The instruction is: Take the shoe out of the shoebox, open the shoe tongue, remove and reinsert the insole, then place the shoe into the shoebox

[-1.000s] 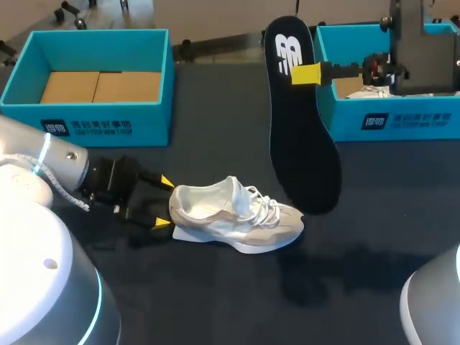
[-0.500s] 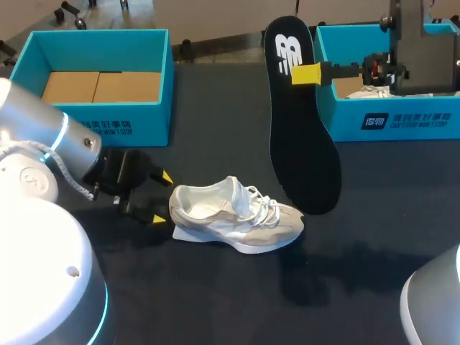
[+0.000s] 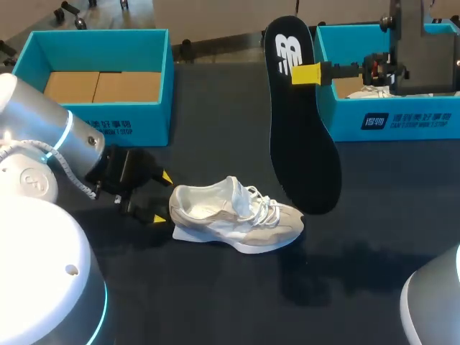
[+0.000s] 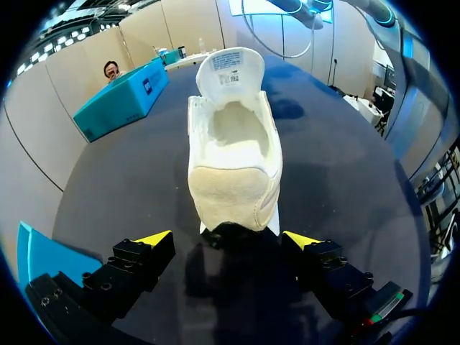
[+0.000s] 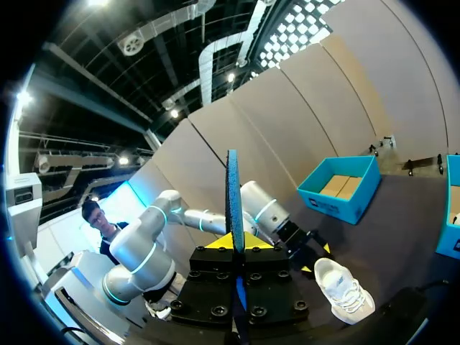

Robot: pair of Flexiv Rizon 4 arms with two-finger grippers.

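Observation:
A white sneaker (image 3: 237, 215) lies on the dark table, toe pointing right, tongue pulled up. My left gripper (image 3: 162, 198) stands open just behind its heel, one yellow tip on each side. In the left wrist view the sneaker's heel (image 4: 233, 194) sits just ahead of the open left gripper (image 4: 228, 238), apart from both fingers. High over the table hangs the black insole (image 3: 298, 122), with my right gripper (image 3: 307, 73) shut on its upper part. In the right wrist view the insole (image 5: 232, 194) stands edge-on in my right gripper (image 5: 236, 248), above the sneaker (image 5: 345, 291).
A teal shoebox (image 3: 108, 128) with a cardboard floor stands at the back left. A second teal shoebox (image 3: 402, 118) at the back right holds another white shoe (image 3: 370, 91). The table's front is bare dark cloth.
My left arm's elbow has swung up and its open gripper has shifted slightly back from the heel. The right arm and the insole have not moved.

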